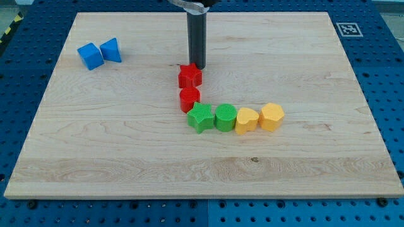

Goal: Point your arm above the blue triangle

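The blue triangle (111,50) lies near the board's top left, touching a blue cube (90,56) on its left. My tip (197,66) is at the end of the dark rod, in the upper middle of the board, far to the right of the blue triangle. It stands just above the red star (190,76), touching or nearly touching its top edge.
Below the red star is a red cylinder-like block (189,99), then a row running right: green star (201,117), green cylinder (225,117), yellow heart (246,120), yellow hexagon (272,116). The wooden board (315,170) sits on a blue perforated table.
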{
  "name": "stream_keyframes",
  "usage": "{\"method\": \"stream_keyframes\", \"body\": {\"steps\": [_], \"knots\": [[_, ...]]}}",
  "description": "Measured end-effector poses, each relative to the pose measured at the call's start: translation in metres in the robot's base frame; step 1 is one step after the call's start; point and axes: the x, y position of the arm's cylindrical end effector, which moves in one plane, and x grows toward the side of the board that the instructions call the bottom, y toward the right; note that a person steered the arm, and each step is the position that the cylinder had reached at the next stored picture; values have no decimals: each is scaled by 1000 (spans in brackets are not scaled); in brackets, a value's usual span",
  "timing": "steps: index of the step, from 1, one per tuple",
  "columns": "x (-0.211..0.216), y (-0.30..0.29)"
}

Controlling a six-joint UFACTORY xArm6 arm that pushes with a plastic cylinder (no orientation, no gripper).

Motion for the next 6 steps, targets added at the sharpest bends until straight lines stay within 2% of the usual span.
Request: {"method": "stream_keyframes", "body": {"steps": [3, 4, 5, 6], "knots": [[10, -15], [-25, -16], [-68, -44], [-87, -118]]}}
